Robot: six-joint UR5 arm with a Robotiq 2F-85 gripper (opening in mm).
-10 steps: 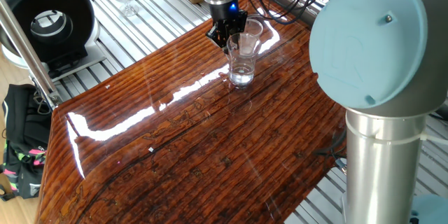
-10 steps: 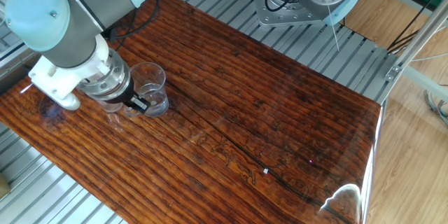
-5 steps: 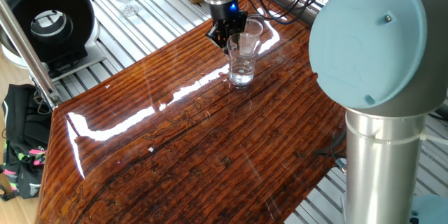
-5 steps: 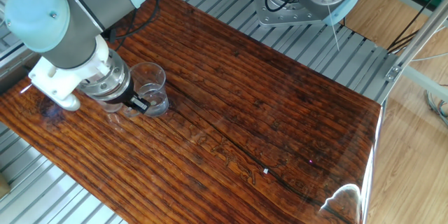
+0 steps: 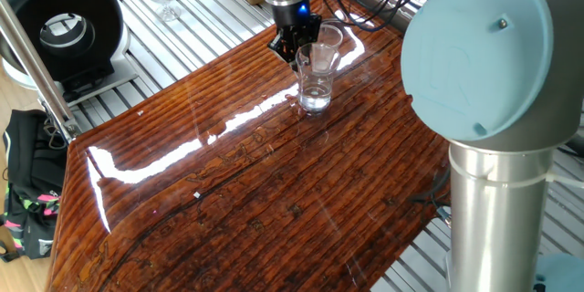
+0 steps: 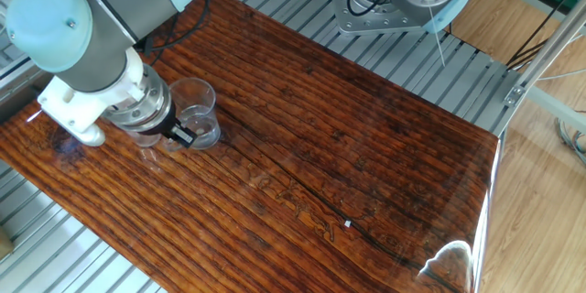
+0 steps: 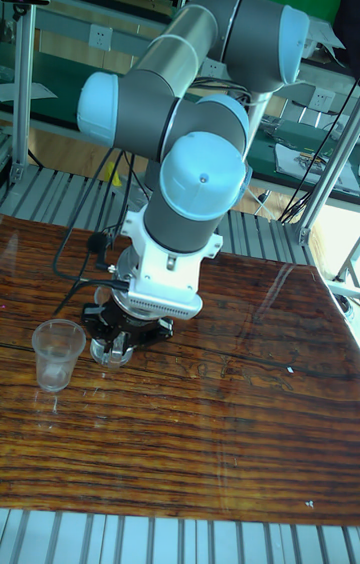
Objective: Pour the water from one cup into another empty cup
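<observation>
In the tall fixed view, the empty cup (image 7: pixel 57 354) is seen upright at the left of the frame, on the wooden table (image 7: pixel 200 424) and apart from the gripper (image 7: pixel 112 344). The gripper is a little above the table at centre left. In one fixed view, the tumbler (image 5: pixel 316 73) is placed upright at upper centre, just beside the gripper fingers. The water (image 5: pixel 316 100) is held in its base. Whether the jaws are clamped on the tumbler cannot be determined.
</observation>
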